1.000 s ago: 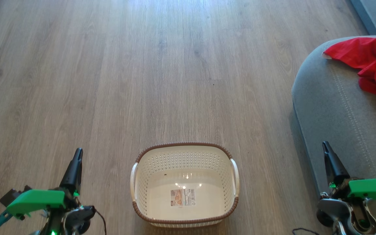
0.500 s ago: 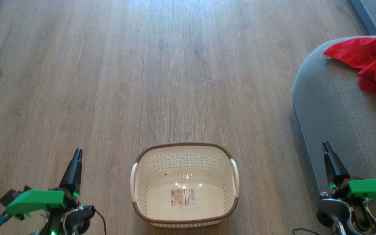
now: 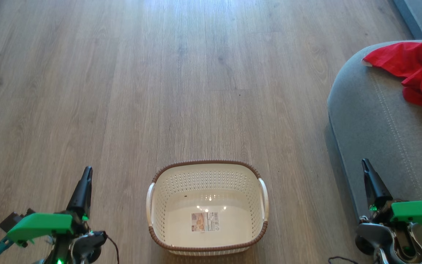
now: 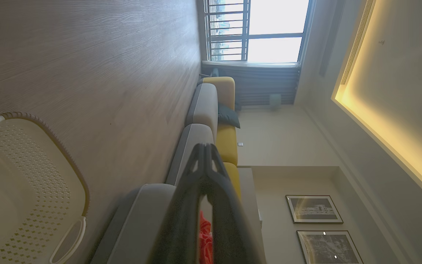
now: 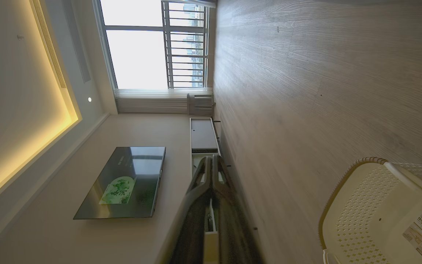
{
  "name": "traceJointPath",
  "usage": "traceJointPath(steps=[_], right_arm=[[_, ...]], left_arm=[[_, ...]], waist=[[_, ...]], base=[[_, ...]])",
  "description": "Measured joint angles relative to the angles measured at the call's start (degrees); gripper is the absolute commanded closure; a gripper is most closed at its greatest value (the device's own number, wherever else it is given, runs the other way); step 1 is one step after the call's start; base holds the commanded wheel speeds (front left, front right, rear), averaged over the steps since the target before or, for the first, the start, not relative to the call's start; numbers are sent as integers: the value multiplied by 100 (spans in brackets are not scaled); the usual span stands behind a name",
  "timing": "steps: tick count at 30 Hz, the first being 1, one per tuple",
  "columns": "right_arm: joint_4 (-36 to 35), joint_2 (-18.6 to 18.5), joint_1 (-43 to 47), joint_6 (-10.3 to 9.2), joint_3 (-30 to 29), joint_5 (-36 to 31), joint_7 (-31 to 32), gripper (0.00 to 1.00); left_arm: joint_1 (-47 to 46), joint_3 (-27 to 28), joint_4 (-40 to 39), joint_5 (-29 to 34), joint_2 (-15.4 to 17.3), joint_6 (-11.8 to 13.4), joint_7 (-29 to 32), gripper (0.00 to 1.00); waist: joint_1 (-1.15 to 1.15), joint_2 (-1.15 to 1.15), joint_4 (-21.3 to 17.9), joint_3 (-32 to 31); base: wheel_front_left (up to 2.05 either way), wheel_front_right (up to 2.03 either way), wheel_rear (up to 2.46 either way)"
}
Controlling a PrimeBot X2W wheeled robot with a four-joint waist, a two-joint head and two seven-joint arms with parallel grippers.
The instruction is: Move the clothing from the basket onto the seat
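While the wooden floor [image 3: 196,73] runs far ahead of me, the grey seat [image 3: 379,121] bulges in from the right, its rounded edge close to my right arm. Near me, between my arms, the basket [image 3: 203,161] stands on the floor with no cloth inside. The clothing [image 3: 416,69] lies crumpled on the far right part of the seat, well apart from the basket, with a white bit at its left corner. My left pincer [image 3: 86,176] at the near left and my right pincer [image 3: 365,165] at the near right both have their fingers pressed together, pinching nothing.

I judge the carrying step finished, as the garment is on the cushion and the tub is bare. The next move, as I read it, calls for no grasp. At most I should check that the cloth sits well back from the rounded edge, and keep both arms clear.

My head view gives the whole layout. My left wrist view adds a bright window [image 4: 266,33], yellow cushions [image 4: 227,139] along the sofa and framed pictures [image 4: 313,209], with a sliver of red showing through my fingers. My right wrist view shows a television [image 5: 123,183] on the opposite wall. It also shows a corner of the basket with the small paper label [image 3: 205,222] on its bottom.
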Motion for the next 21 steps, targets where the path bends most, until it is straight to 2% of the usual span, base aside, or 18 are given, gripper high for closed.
traceJointPath(steps=[21], right_arm=[[0, 0, -1, -1, 0, 0, 0, 100]], left_arm=[[0, 1, 0, 0, -1, -1, 0, 100]], waist=[[0, 0, 0, 0]], base=[[0, 0, 0]])
